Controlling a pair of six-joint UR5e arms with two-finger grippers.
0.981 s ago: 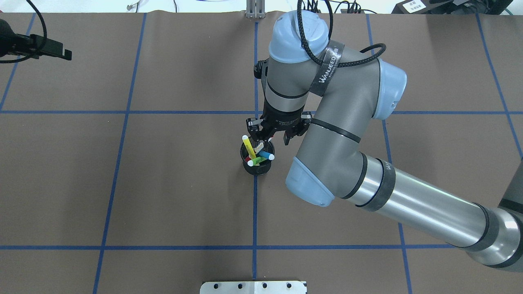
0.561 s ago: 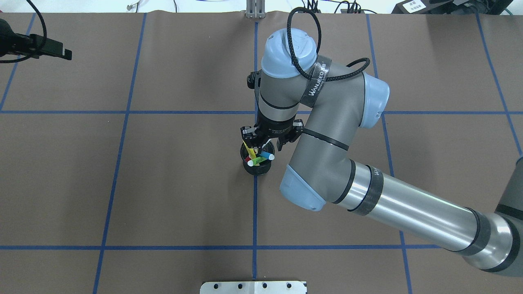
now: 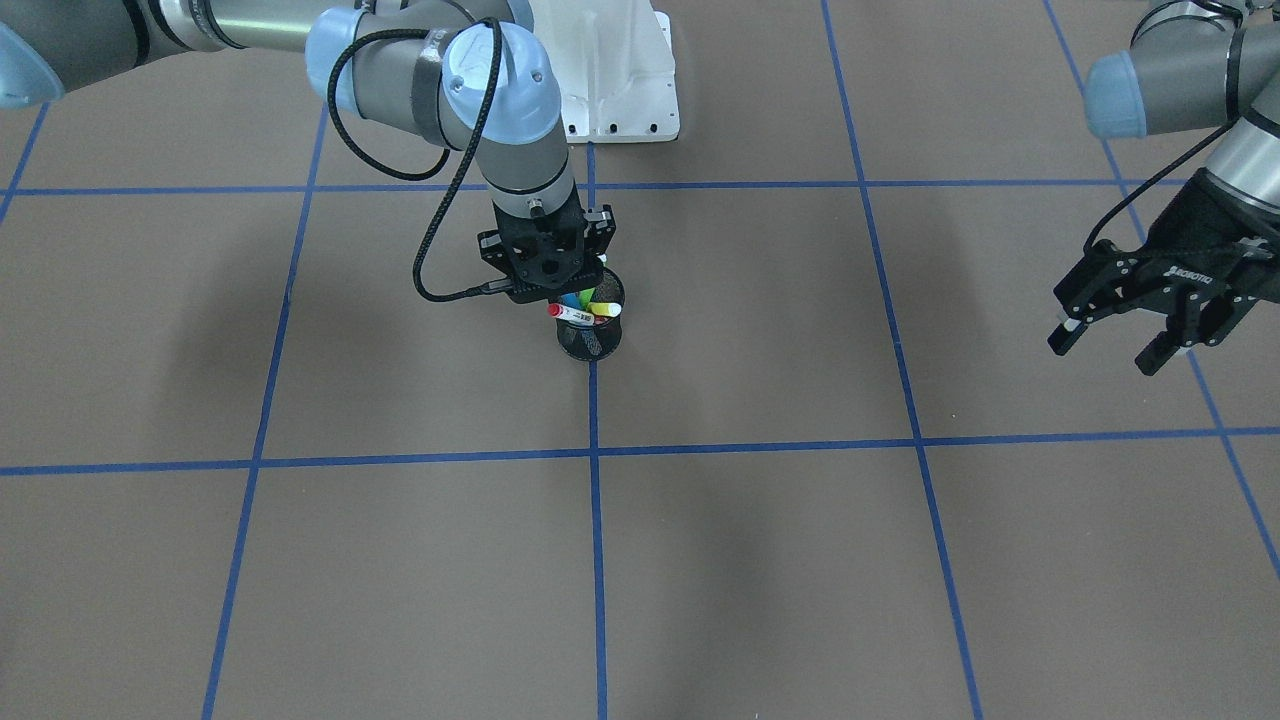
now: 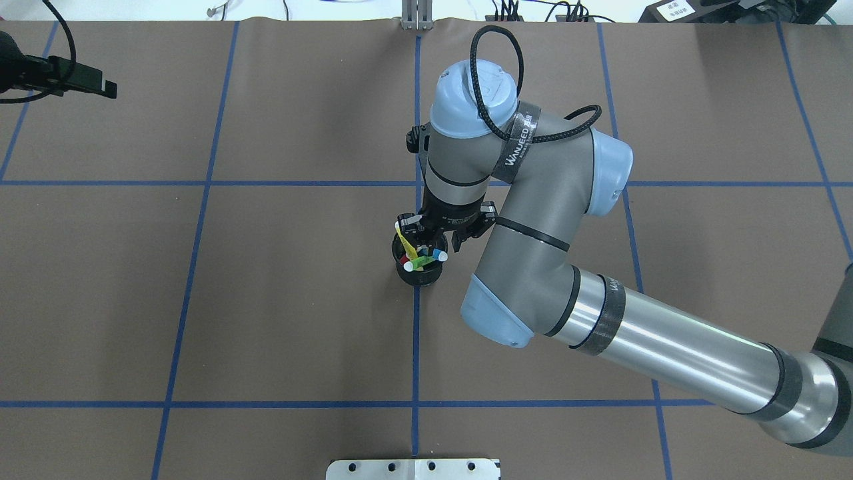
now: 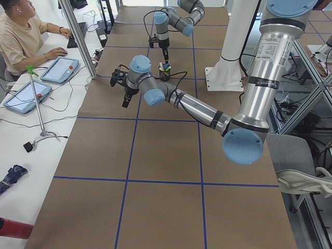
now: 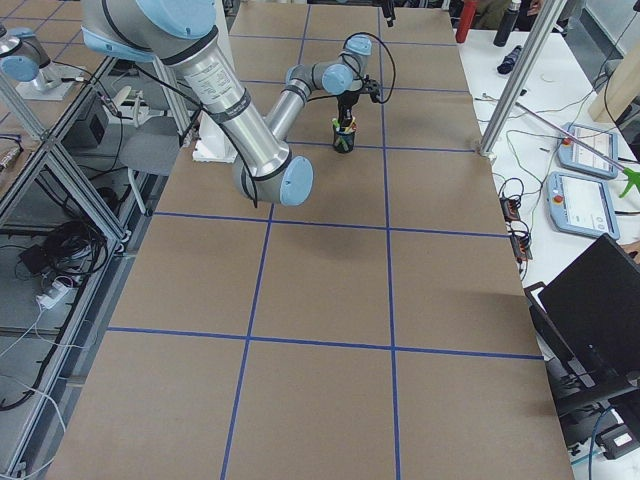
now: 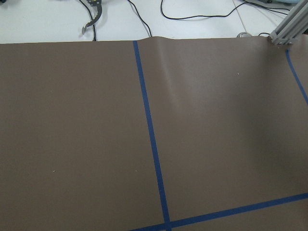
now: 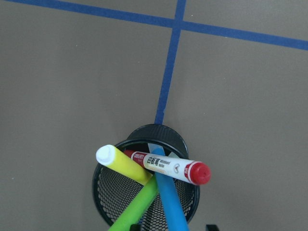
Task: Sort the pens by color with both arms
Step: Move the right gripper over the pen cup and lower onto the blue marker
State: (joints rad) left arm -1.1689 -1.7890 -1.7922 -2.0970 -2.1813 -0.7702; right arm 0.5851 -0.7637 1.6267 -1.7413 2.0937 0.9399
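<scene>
Fingers of the right gripper [image 4: 436, 238] stand spread apart and point down at the mouth of the black mesh cup [image 4: 418, 277], with nothing clamped between them. One finger hangs just beside the yellow pen [image 8: 126, 166]; whether it touches cannot be told. All four pens sit in the cup, leaning and crossing one another. Seen from the right wrist camera, the yellow pen leans out to the left and the white pen with red caps [image 8: 168, 164] lies across the top toward the right. The green pen [image 8: 137, 207] and the blue pen [image 8: 169, 204] slant away beneath them. The cup stands on a blue tape line [image 4: 416, 347] of the brown table [image 4: 280, 300], at mid-table, just on the near, robot's side of a crossing. The left gripper [image 3: 1105, 348] hangs far out to the left, well apart from the cup, opened wide and holding nothing. The white base stand [image 3: 620, 90] sits at the near edge, in line with the cup.
</scene>
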